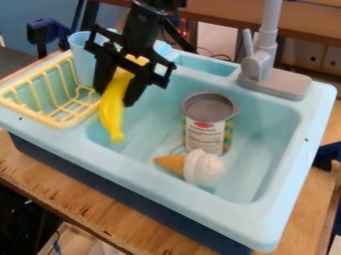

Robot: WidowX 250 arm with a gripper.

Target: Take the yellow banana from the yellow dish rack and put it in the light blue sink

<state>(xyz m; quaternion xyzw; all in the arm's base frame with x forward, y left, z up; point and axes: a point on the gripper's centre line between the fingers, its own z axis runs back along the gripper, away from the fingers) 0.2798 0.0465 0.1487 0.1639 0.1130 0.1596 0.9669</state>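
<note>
Fingers (pixel 136 88) clenched around a yellow banana (pixel 114 107) hang over the light-blue sink (pixel 269 221), near the yellow rack (pixel 63 121).

A smooth, bright yellow toy banana (pixel 114 110) is held up in the black two-finger gripper (pixel 115 95). It looks whole and gently curved, hanging nearly upright with a slight tilt, its narrow, blunt end pointing down. It hangs just beside the pale yellow plastic dish rack (pixel 69 123), its upper part paler than the rest.
</note>
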